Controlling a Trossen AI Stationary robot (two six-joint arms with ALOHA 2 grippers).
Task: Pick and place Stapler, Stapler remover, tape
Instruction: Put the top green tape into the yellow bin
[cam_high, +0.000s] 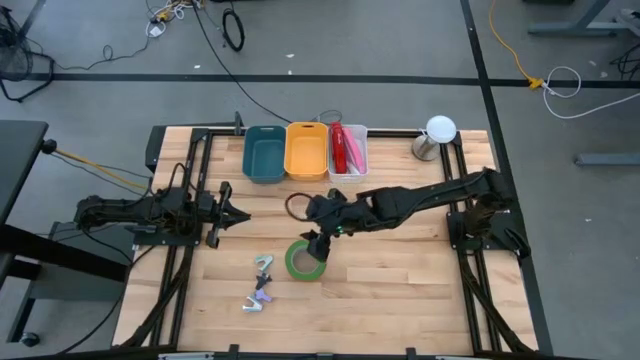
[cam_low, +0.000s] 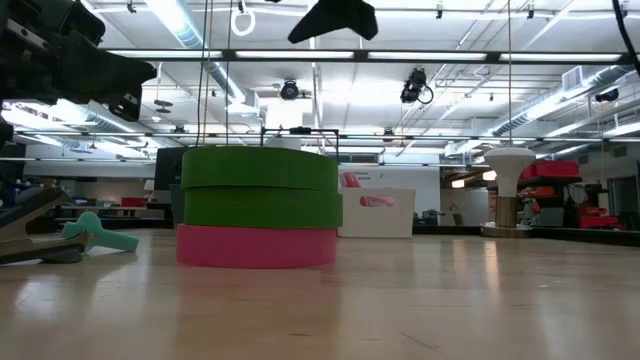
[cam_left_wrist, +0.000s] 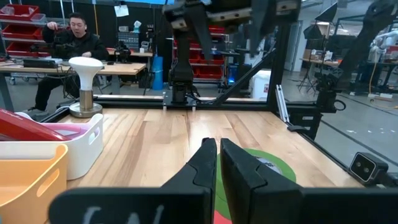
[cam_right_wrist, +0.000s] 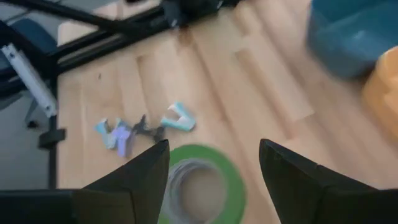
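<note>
Nearest me on the table lie the small staple removers (cam_high: 260, 283), a teal, a black, a purple and a pale blue one close together, left of and just nearer than the tape (cam_high: 304, 260). The tape lies flat near the table's middle, and in the low view a pink layer shows under the green. My right gripper (cam_high: 318, 243) hangs well above the tape's far right rim, its fingers spread wide and holding nothing. My left gripper (cam_high: 237, 214) waits at the left, fingers pressed together and empty.

I judge the main risk is coming down off-centre: a finger could land on top of the ring rather than straddling its wall, and push or tip it. If green and pink are separate rolls, I might lift only one. A sliding roll could also knock the removers.

Farther off stand the blue bin (cam_high: 264, 154), orange bin (cam_high: 306, 150) and white bin (cam_high: 348, 148); something red, perhaps the stapler, lies in the white one, but I cannot make it out. My right fingers are still high above the tape.
</note>
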